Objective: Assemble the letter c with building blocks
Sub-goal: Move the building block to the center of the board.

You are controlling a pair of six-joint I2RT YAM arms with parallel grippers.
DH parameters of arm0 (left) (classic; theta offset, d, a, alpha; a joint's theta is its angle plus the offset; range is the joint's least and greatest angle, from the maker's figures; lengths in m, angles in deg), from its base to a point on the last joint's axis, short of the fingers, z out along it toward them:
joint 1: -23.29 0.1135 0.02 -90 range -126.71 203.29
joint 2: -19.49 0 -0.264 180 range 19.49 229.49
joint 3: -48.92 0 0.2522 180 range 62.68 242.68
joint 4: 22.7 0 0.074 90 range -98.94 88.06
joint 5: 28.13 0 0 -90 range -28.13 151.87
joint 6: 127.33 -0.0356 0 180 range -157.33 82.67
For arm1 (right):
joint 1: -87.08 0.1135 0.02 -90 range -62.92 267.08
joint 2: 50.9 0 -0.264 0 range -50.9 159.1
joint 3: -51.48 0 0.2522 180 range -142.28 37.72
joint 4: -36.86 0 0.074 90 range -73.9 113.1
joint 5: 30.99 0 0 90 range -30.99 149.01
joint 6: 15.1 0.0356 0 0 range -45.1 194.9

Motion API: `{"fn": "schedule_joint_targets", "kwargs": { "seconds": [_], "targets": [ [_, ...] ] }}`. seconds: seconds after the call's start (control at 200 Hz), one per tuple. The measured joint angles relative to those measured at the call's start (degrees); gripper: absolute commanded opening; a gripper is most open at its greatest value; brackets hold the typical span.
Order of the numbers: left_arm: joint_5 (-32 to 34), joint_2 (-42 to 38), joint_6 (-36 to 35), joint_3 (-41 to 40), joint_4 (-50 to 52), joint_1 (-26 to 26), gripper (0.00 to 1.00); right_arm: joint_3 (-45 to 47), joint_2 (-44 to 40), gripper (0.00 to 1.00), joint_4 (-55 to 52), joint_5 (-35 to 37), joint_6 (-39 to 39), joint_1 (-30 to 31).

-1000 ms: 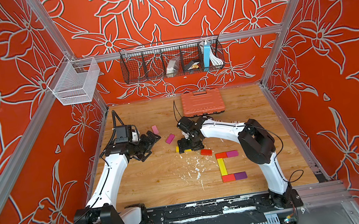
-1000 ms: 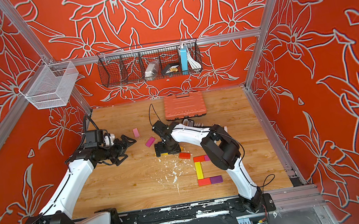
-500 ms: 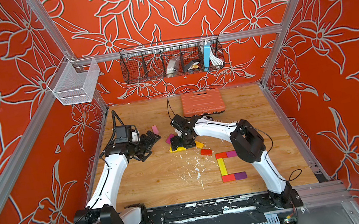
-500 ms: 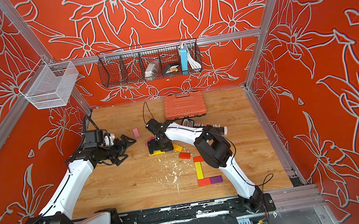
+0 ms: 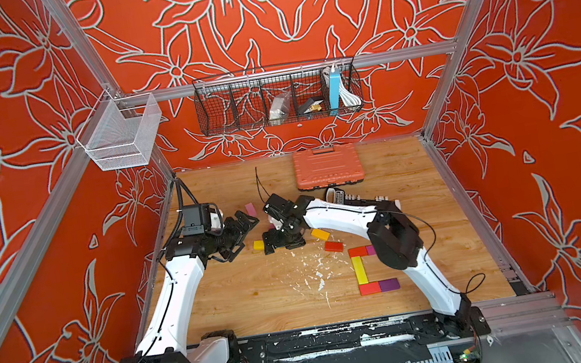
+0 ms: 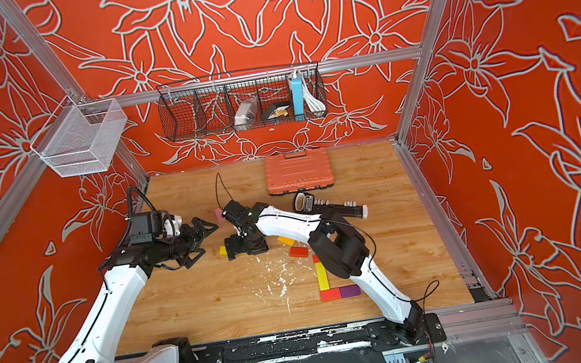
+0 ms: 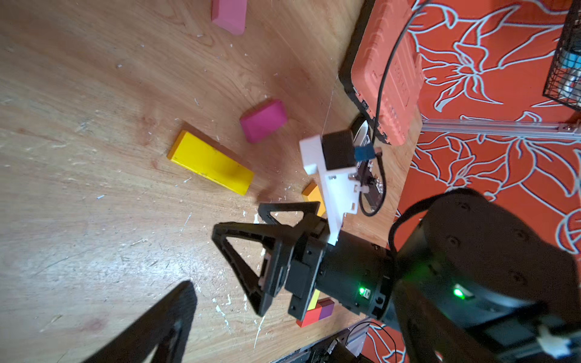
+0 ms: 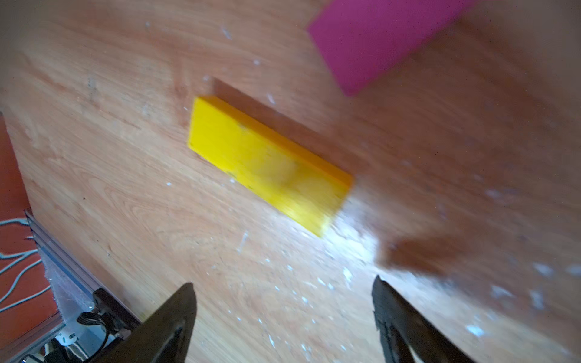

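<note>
Honestly the C [image 5: 359, 270] is looking nearly built, lying well in front of the orange case [image 5: 328, 166]. Nearer the case, the right gripper [image 8: 283, 283] is hovering wide open over a loose yellow block [image 8: 267, 163], while the left gripper [image 5: 244, 233] is gaping empty.

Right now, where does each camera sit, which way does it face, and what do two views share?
Top views: high over the table's front, both looking down and toward the back wall; the left arm and right arm, left pincer and right pincer show.
Left wrist: on the left arm, facing across the table at the right pincer; both own fingers show.
Right wrist: on the right arm, facing down at the table; both own fingers show.
Shared: both wrist views hold the loose yellow block and magenta block.
</note>
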Motion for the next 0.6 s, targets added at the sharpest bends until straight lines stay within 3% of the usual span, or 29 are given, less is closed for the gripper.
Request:
{"fn": "schedule_joint_targets", "kwargs": {
  "seconds": [0.295, 0.601],
  "targets": [
    [-0.4, -0.6, 0.0, 0.0, 0.6, 0.0, 0.99, 15.7, -16.9, 0.9, 0.3, 4.6, -4.3, -8.3],
    [-2.0, -0.5, -0.1, -1.2, 0.4, 0.0, 0.99, 17.3, -17.5, 0.88, -4.6, 10.9, -17.5, -10.6]
  ]
}}
